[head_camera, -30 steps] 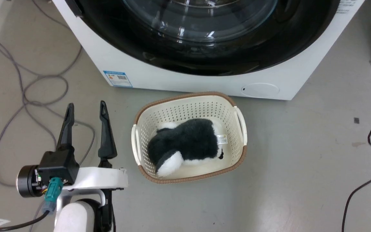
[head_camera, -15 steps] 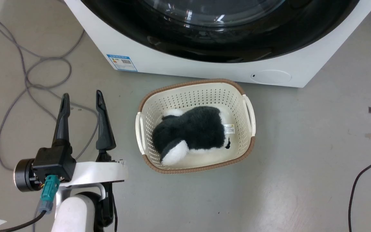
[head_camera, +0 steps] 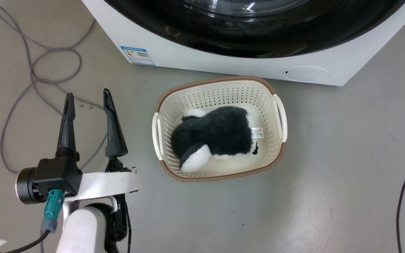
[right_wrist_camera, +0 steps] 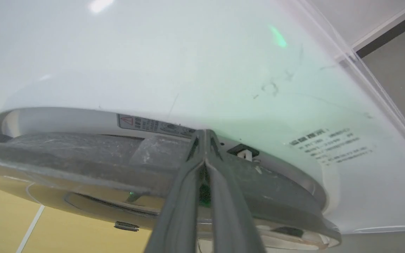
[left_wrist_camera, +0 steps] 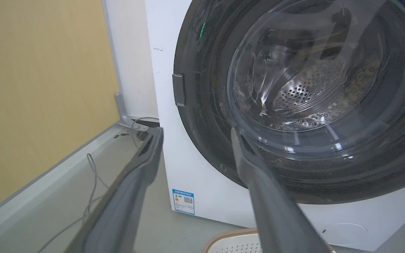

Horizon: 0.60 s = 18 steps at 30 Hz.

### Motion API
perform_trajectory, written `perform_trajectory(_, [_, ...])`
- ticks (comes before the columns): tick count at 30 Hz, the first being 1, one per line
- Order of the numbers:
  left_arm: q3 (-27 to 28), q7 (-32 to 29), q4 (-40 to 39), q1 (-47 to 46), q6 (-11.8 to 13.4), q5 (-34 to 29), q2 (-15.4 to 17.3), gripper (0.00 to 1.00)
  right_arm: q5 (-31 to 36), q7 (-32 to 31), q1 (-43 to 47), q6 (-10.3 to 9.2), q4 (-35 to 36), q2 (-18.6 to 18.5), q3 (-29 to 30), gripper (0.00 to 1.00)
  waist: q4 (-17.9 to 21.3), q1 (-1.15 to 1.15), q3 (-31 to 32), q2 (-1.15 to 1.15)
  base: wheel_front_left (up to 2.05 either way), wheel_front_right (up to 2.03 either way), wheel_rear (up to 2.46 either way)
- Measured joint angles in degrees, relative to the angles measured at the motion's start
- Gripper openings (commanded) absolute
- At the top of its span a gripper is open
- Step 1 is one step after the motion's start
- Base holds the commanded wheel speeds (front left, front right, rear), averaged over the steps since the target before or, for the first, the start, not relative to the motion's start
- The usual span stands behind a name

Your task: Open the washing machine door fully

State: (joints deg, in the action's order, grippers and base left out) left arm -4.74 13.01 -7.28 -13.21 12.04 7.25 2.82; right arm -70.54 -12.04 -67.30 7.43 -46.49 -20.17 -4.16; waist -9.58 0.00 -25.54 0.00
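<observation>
right claw (right_wrist_camera: 205,136) was pinched shut, tips at the rim of the washing machine door (right_wrist_camera: 76,154), seemingly just ajar from the white machine (right_wrist_camera: 153,52). left claw (head_camera: 88,93) hung wide, idle. head view had shifted since a second ago, basket (head_camera: 280,116) included: camera motion, likely the body drawing the door open

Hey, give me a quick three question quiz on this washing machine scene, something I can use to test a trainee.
1. True or false: the fingers of the left end effector stand apart, holding nothing.
2. Multiple choice: the basket with the plush toy sits A) on the floor in front of the washing machine, B) on top of it, C) between the left end effector's fingers.
3. Fill in: in the right wrist view, the fingertips of the right end effector meet at the rim of the ____.
Key: 1 true; 2 A; 3 washing machine door.
</observation>
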Motion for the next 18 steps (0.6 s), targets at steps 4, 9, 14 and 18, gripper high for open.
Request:
perform_trajectory(4, [-0.01, 0.32, -0.01, -0.02, 0.43, 0.01, 0.00, 1.00, -3.56, -5.19, -0.31, 0.00, 0.07, -1.79, -1.21, 0.00, -0.25, 0.00, 0.04, 0.00, 0.00, 0.00, 0.00])
perform_trajectory(9, [0.13, 1.07, 0.00, -0.02, 0.66, 0.10, 0.01, 1.00, -8.08, -11.63, -0.38, -0.08, -0.20, -3.71, -2.60, 0.00, -0.27, 0.00, 0.53, 0.00, 0.00, 0.00, 0.00])
perform_trajectory(14, [0.27, 1.66, 0.00, -0.02, 0.67, 0.43, 0.00, 1.00, -11.84, -14.66, -0.27, -0.19, -0.83, -4.58, -3.81, 0.00, -0.09, 0.00, 1.08, 0.00, 0.00, 0.00, 0.00])
perform_trajectory(18, [0.40, 1.67, 0.12, 0.02, 0.64, 0.43, 0.00, 1.00, -13.35, -15.86, 1.38, -0.35, 0.51, -4.49, -4.28, 0.00, 0.25, 0.00, 2.28, 0.00, 0.00, 0.00, 0.00])
